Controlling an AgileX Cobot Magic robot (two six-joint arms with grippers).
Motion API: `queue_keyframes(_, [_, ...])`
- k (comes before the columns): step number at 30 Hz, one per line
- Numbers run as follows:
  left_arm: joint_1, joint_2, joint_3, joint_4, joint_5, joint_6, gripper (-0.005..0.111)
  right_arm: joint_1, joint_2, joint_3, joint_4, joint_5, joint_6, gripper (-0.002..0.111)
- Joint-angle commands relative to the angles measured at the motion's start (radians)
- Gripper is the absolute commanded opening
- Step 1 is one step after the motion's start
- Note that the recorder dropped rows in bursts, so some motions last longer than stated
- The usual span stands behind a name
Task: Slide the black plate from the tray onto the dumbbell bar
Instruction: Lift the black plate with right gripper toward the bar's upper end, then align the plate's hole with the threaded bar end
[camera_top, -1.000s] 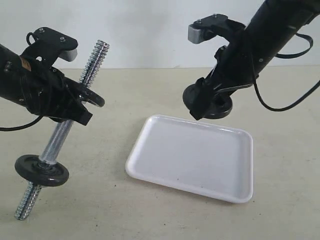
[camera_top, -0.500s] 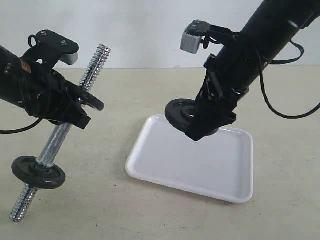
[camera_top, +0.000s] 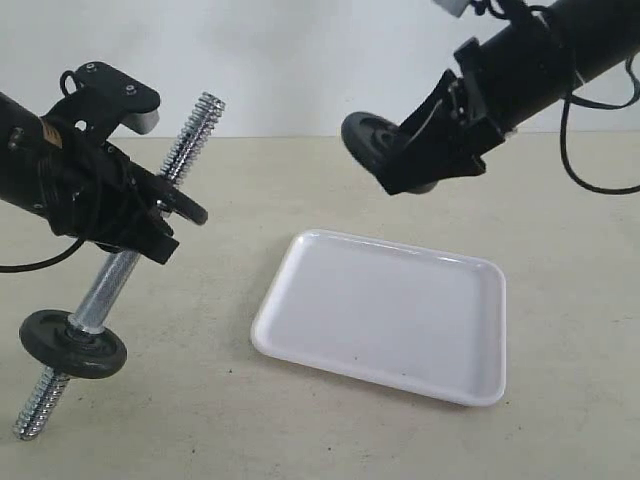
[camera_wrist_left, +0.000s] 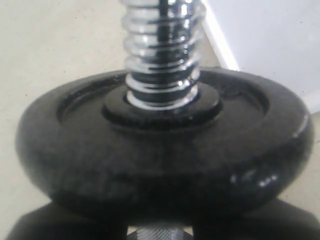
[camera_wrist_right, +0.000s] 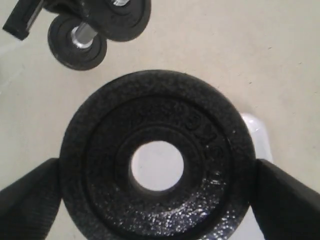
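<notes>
Exterior view: the jaws of the left arm (camera_top: 60, 170) are clamped on the dumbbell bar (camera_top: 112, 282), which tilts from lower left to upper right. It has a knurled chrome middle and coarse-threaded ends. One small black disc (camera_top: 72, 344) sits low on it, and another sits just beside the jaws. The jaws of the right arm (camera_top: 530, 60) grip the black plate (camera_top: 364, 138) by its rim. It is held on edge in the air, beyond the far side of the white tray (camera_top: 380, 320) lying on the desk (camera_top: 570, 290).

Left wrist view: a black disc (camera_wrist_left: 160, 150) rings the threaded bar; a tray corner shows behind.

Right wrist view: the plate faces the camera, round, matt and grainy, with a centre hole, a raised inner ring and embossed lettering too faint to read. The fingers (camera_wrist_right: 27, 200) press on opposite sides of its rim.
</notes>
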Motion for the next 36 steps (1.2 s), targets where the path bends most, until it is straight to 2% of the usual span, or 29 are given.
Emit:
queue_keyframes(1, [0.000, -0.052, -0.039, 0.000, -0.110, 0.048, 0.004, -0.028, -0.025, -0.004, 0.151, 0.011, -0.067, 0.000])
queue_keyframes(6, [-0.022, -0.052, -0.039, -0.004, -0.057, 0.238, 0.004, -0.026, -0.013, -0.004, 0.201, 0.011, -0.094, 0.000])
queue_keyframes(9, [-0.048, -0.052, -0.039, -0.011, -0.084, 0.243, 0.004, -0.026, 0.016, -0.004, 0.257, 0.011, -0.094, 0.000])
queue_keyframes(17, [-0.048, -0.052, -0.039, -0.007, -0.128, 0.370, 0.004, -0.022, 0.039, -0.004, 0.367, 0.011, -0.076, 0.000])
queue_keyframes(22, [-0.048, -0.052, -0.039, -0.007, -0.160, 0.378, 0.004, 0.033, 0.039, -0.004, 0.405, 0.011, -0.046, 0.000])
queue_keyframes(29, [-0.048, -0.052, -0.039, -0.005, -0.195, 0.378, 0.004, 0.054, 0.039, -0.004, 0.495, 0.011, 0.020, 0.000])
queue_keyframes(36, [-0.048, -0.052, -0.039, -0.001, -0.247, 0.429, 0.004, 0.058, 0.041, -0.004, 0.483, 0.011, 0.088, 0.000])
